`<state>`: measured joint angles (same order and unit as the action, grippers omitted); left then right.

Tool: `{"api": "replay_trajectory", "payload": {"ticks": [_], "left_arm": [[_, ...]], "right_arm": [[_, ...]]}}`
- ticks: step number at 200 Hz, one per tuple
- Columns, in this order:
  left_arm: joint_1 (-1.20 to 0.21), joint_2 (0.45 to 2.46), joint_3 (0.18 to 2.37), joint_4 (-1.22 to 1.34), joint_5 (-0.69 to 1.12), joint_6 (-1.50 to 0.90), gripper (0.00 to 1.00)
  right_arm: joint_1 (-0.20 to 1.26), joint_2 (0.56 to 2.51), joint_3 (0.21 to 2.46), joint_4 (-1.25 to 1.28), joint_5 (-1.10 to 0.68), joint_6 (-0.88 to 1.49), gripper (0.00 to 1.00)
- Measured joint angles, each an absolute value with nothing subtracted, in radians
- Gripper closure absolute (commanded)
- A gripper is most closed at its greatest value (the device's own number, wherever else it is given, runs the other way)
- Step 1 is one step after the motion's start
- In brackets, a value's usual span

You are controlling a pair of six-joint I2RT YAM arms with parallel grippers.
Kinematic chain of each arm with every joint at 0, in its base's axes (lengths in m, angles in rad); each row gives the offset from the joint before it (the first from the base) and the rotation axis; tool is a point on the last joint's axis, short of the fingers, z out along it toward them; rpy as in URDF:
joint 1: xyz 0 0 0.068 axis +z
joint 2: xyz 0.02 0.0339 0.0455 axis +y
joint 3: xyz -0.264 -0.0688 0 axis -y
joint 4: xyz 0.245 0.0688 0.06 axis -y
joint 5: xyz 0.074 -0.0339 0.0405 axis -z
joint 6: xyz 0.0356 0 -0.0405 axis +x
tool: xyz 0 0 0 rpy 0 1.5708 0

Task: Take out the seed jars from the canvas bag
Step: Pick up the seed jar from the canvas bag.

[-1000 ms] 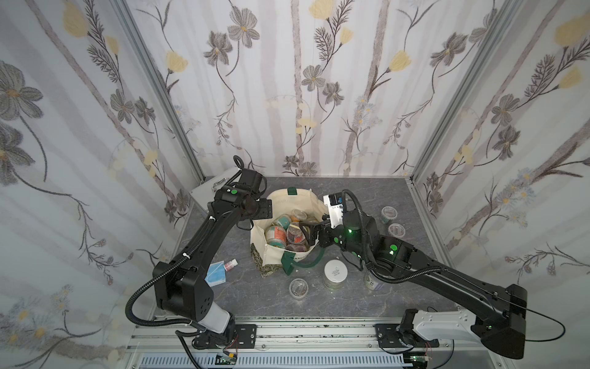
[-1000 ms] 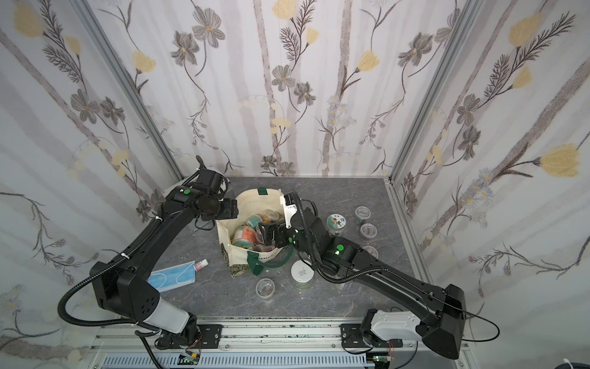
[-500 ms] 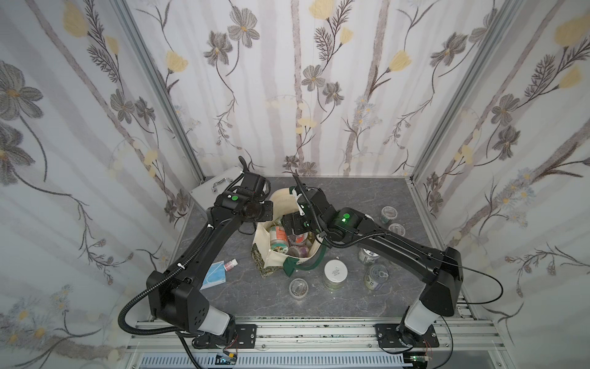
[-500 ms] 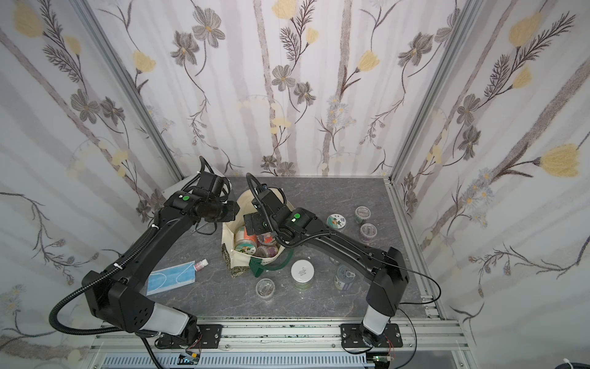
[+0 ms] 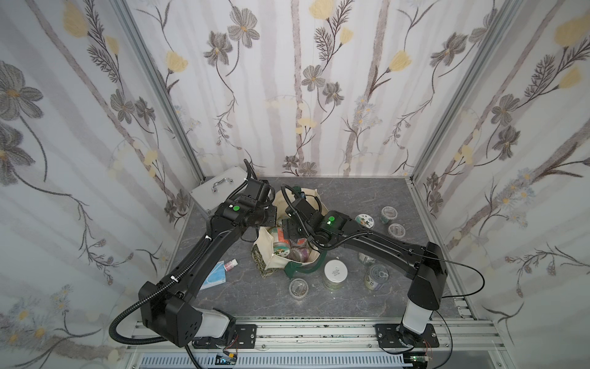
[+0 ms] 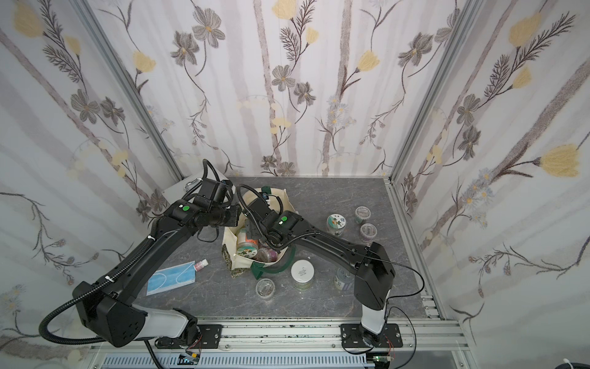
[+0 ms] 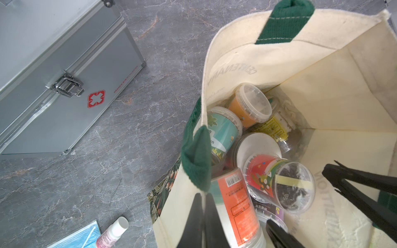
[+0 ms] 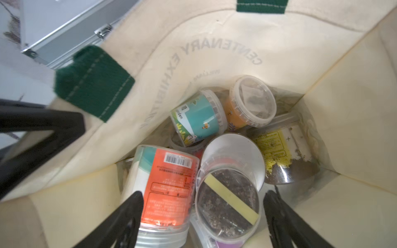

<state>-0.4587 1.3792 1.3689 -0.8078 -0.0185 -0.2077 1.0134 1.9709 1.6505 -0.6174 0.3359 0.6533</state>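
Note:
The cream canvas bag (image 5: 274, 264) (image 6: 230, 238) stands open mid-table. My left gripper (image 7: 203, 214) (image 5: 270, 220) is shut on its left rim, with cream fabric pinched between the fingers. My right gripper (image 8: 202, 214) (image 5: 293, 233) reaches down inside the bag, open. An orange-label seed jar (image 8: 169, 186) and a clear-lidded jar with a yellow strip (image 8: 227, 204) lie between its fingers. Several more seed jars lie deeper in the bag, among them a teal one (image 8: 197, 120). Several jars stand outside, such as a white-lidded one (image 5: 335, 273) and a short clear one (image 5: 298, 287).
A silver metal case (image 5: 217, 191) (image 7: 53, 75) sits at the back left beside the bag. A blue face mask (image 5: 214, 278) and a tiny white-capped bottle (image 5: 230, 264) lie front left. More jars (image 5: 389, 214) stand at the right, near the right arm.
My left gripper has closed on the bag's rim. My right gripper has gone down into the bag over the jars, and its jaws have narrowed a little.

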Motion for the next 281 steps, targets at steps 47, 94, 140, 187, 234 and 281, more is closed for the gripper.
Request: {"api": "replay_trajectory", "payload": {"ticks": [47, 94, 140, 187, 234, 281], "left_arm": [[-0.477, 1.352, 1.348, -0.796, -0.027, -0.206, 1.0], [-0.499, 1.332, 1.333, -0.787, -0.04, -0.206, 1.0], [-0.507, 1.314, 1.323, -0.782, -0.05, -0.205, 1.0], [-0.509, 1.301, 1.317, -0.782, -0.059, -0.206, 1.0], [-0.509, 1.282, 1.301, -0.738, -0.103, -0.218, 0.57], [-0.508, 1.238, 1.302, -0.712, -0.105, -0.265, 0.1]], "right_arm": [[1.008, 1.984, 1.592, -0.604, 0.348, 0.69, 0.16], [0.993, 2.01, 1.562, -0.556, 0.311, 0.7, 0.23], [0.984, 2.019, 1.543, -0.533, 0.304, 0.707, 0.44], [0.984, 1.962, 1.513, -0.519, 0.308, 0.712, 0.53], [0.984, 1.817, 1.474, -0.474, 0.323, 0.71, 0.53], [0.963, 1.654, 1.379, -0.36, 0.282, 0.702, 0.53]]}}
